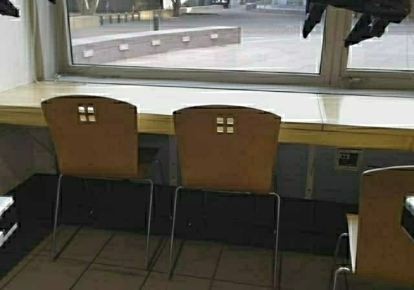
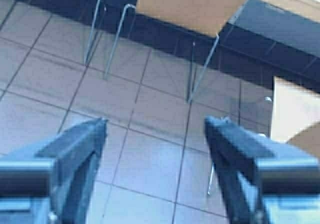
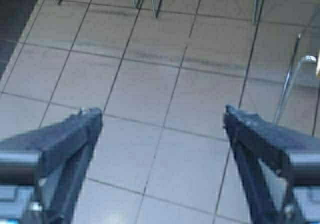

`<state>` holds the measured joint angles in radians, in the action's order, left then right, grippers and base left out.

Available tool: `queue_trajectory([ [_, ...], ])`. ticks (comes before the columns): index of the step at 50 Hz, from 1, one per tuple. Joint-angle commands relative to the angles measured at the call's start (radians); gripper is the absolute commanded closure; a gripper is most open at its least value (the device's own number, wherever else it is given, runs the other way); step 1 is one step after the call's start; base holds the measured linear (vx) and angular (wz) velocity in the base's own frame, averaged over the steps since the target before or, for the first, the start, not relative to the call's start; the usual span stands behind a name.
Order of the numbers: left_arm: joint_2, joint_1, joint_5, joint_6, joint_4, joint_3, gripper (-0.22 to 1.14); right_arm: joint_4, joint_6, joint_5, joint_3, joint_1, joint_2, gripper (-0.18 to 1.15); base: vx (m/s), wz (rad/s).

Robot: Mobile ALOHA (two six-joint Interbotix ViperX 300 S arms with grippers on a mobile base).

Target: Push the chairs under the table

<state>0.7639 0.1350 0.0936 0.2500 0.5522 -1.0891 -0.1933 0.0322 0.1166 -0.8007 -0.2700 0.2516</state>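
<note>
Grey floor tiles (image 3: 165, 109) fill both wrist views beneath the grippers. The left gripper (image 2: 156, 129) has its jaws spread wide and holds nothing; the right gripper (image 3: 162, 121) is likewise spread wide and empty over bare tile. The high view shows a third chair (image 1: 381, 228) at the near right, standing apart from the table. Farther on, the left chair (image 1: 90, 138) and the middle chair (image 1: 226, 149) stand side by side, backrests toward the robot, seats pointing at the table (image 1: 336, 109), their backs at its front edge. The table's long axis runs left to right below a window (image 1: 194, 24). The left wrist view catches the middle chair's thin metal legs (image 2: 202, 66) from close by.
</note>
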Motion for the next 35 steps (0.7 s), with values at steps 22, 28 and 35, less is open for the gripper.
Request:
queue_trajectory([
  [22,-0.018,0.0,-0.044,0.0,-0.003,0.017,-0.01,-0.066,0.002,0.04,0.032,-0.006,0.005,-0.07,-0.18,-0.2],
  [28,-0.032,0.002,-0.048,0.0,-0.005,0.026,-0.01,-0.067,0.002,0.044,0.043,-0.005,-0.02,-0.07,-0.09,-0.28],
  [35,-0.046,0.0,-0.048,-0.003,-0.002,0.023,-0.01,-0.067,0.002,0.054,0.044,-0.006,-0.052,-0.07,-0.03,-0.32],
])
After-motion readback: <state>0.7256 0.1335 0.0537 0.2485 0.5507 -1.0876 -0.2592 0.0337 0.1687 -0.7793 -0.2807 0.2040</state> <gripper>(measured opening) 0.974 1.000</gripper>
